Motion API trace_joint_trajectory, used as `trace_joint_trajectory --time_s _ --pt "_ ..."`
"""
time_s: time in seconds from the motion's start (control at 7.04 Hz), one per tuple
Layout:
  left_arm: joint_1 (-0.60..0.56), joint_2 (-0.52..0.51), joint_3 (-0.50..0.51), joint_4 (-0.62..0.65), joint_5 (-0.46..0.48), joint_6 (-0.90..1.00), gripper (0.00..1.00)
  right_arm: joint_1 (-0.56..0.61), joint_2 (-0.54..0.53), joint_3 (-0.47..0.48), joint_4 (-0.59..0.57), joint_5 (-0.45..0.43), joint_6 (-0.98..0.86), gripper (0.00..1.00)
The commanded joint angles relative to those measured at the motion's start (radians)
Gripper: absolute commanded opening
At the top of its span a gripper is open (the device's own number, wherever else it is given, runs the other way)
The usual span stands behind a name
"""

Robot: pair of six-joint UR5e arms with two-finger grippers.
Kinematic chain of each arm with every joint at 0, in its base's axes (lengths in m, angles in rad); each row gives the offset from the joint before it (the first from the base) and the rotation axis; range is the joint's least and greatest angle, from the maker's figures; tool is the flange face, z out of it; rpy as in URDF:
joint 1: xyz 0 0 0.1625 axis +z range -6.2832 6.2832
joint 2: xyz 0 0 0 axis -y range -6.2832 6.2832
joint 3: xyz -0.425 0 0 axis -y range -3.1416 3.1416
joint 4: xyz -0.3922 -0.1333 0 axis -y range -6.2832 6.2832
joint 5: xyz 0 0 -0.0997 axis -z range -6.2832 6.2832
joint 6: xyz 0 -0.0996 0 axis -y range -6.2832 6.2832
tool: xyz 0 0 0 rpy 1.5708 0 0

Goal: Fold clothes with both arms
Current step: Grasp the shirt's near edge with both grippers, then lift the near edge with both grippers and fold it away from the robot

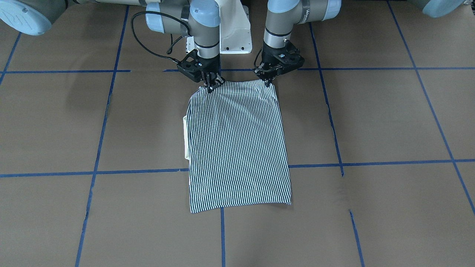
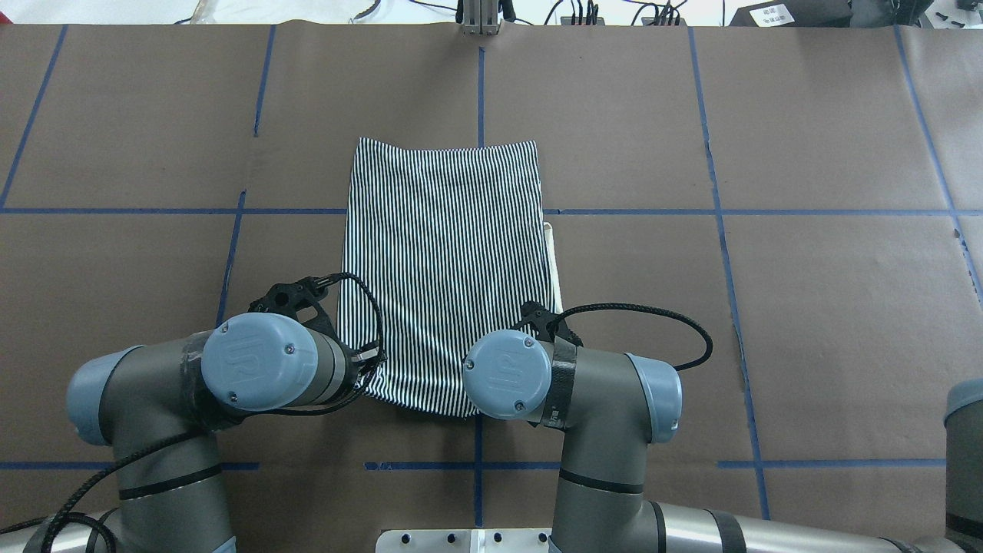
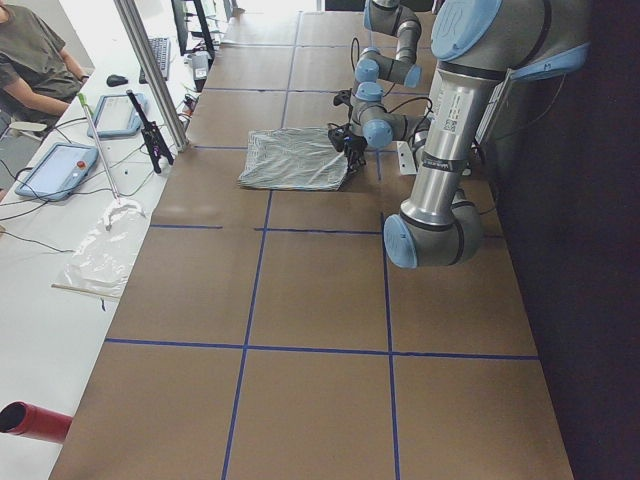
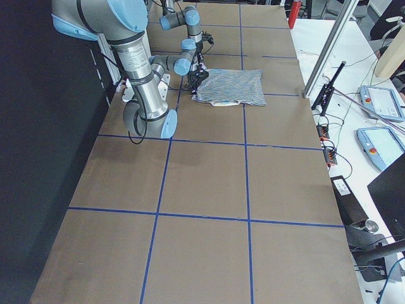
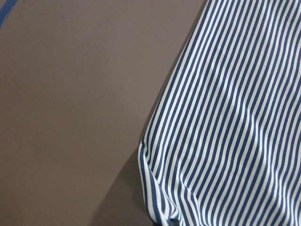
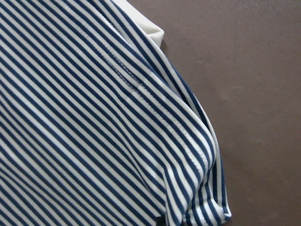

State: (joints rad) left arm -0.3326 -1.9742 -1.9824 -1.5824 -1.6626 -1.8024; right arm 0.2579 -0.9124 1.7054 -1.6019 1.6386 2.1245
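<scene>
item 1: navy-and-white thin-striped fabric polo shirt (image 1: 237, 148). it lies folded into a tall rectangle at the centre of the surface, stripes running lengthways. it is flat except along the edge nearest the robot, where both corners are gathered and raised a little. in the front-facing view that edge sits at 12 o'clock and the free edge at 6 o'clock, across a tape line.

item 2: cream fabric collar strip (image 1: 185, 137). it pokes out from under the shirt's 9 o'clock side in the front-facing view, flat on the surface.

item 3: black two-finger left end effector (image 1: 269, 81). it points down at the shirt's 1 o'clock corner in the front-facing view, fingers drawn close together and pinching the striped cloth.

item 4: black two-finger right end effector (image 1: 210, 84). it is at the shirt's 11 o'clock corner in the same view, fingers likewise nearly closed on the cloth. its wrist view shows the corner bunched into folds.

item 5: brown paper-covered surface (image 1: 371, 118), marked into squares by blue tape lines (image 1: 389, 162).

item 6: white metal pedestal base (image 1: 235, 33), at 12 o'clock between the two arms.

item 7: seated person in a dark top (image 3: 35, 60), at 10 o'clock in the left side view, beside the surface and well apart from the shirt.
</scene>
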Motion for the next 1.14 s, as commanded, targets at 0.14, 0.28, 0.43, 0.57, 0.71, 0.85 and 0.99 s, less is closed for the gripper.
trace_joint_trajectory --time_s 0.14,0.28,0.43,0.57,0.71,0.85,0.99 --pt "0.023 0.006 -0.077 -0.001 -0.005 0.000 0.00 -0.031 -0.129 0.200 0.000 0.003 -0.014 0.00" --pt "0.070 0.011 -0.116 0.004 -0.002 -0.002 0.00 -0.057 -0.156 0.273 0.000 0.001 -0.014 0.00" --pt "0.098 0.012 -0.125 0.004 -0.002 -0.011 0.00 -0.069 -0.157 0.280 0.000 0.003 -0.014 0.00" --pt "0.109 0.009 -0.124 0.002 -0.002 -0.012 0.00 -0.072 -0.146 0.275 0.002 0.003 -0.017 0.00" --pt "0.110 0.002 -0.121 0.002 -0.005 -0.011 0.00 -0.037 -0.138 0.275 0.006 0.001 -0.061 0.00" --pt "0.092 -0.005 -0.118 0.004 -0.003 -0.005 0.00 0.031 -0.140 0.269 0.104 0.000 -0.083 0.00" --pt "-0.033 -0.017 -0.110 -0.001 -0.009 0.011 0.00 0.111 -0.138 0.248 0.158 0.010 -0.087 0.00"
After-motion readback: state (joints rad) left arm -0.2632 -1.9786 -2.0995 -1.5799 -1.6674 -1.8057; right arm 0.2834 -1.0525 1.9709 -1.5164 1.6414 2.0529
